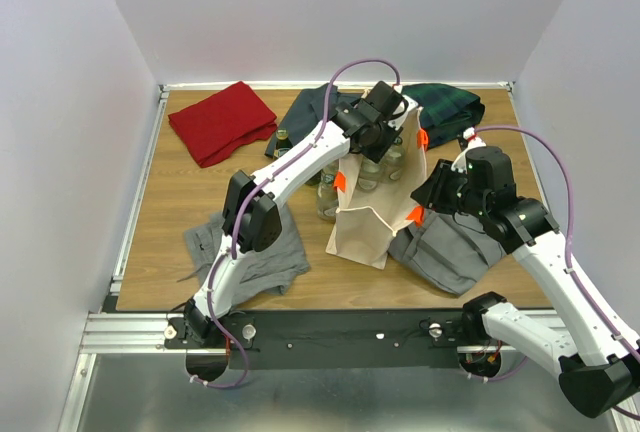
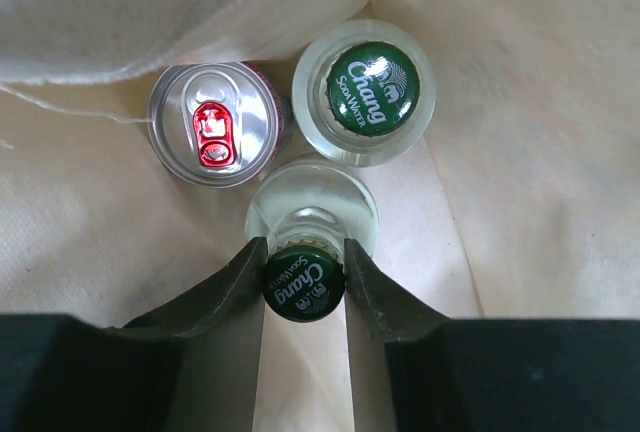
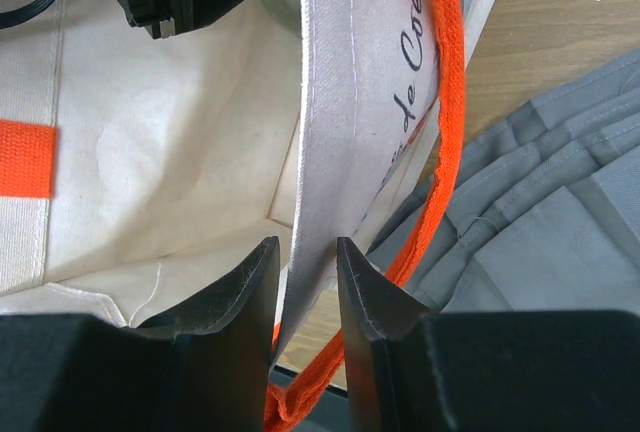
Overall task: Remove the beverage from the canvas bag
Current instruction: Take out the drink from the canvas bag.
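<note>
While the right fingers [image 3: 240,292] pinch a wall of the canvas bag [image 3: 350,102] to hold its mouth open, the left fingers [image 2: 235,287], down inside it, clamp the cap of an upright soda bottle [image 2: 304,285].

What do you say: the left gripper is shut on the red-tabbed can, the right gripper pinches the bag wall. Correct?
No: the left wrist view shows the left gripper shut on a green-capped bottle, not the can. The right gripper pinches the canvas bag.

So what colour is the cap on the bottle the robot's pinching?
The bottle cap is dark green with white writing, clearest in the left wrist view.
</note>
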`<state>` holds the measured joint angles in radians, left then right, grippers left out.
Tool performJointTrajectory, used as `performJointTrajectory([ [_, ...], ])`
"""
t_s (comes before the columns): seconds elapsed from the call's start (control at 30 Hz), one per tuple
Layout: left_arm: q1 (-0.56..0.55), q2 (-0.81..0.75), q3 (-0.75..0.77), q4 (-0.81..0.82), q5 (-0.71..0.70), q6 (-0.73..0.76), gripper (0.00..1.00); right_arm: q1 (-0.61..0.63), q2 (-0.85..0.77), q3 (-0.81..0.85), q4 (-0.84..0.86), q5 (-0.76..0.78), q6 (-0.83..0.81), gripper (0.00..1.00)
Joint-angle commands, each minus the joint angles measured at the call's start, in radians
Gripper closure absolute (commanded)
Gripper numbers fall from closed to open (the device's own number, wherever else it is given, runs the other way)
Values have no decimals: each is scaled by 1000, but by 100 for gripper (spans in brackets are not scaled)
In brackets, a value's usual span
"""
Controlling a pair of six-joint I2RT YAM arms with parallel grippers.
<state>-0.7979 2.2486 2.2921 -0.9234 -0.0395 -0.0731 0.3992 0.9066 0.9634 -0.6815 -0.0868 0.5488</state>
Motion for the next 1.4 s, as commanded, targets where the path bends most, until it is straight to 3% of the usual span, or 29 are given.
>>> performJointTrajectory([
  [0.0,0,23,-22,-15,24,-2,73,4,-5,-14,-13,27,-3,62],
  [0.07,2,22,-32,-12,24,-4,85,4,-6,-15,-15,28,-3,62],
  [0.27,2,17,-46,-9,32,-5,100,4,-6,-17,-18,33,-3,62],
  [1.37,-6,-106,69,-84,155,24,100,3,-3,-17,-15,39,7,61],
])
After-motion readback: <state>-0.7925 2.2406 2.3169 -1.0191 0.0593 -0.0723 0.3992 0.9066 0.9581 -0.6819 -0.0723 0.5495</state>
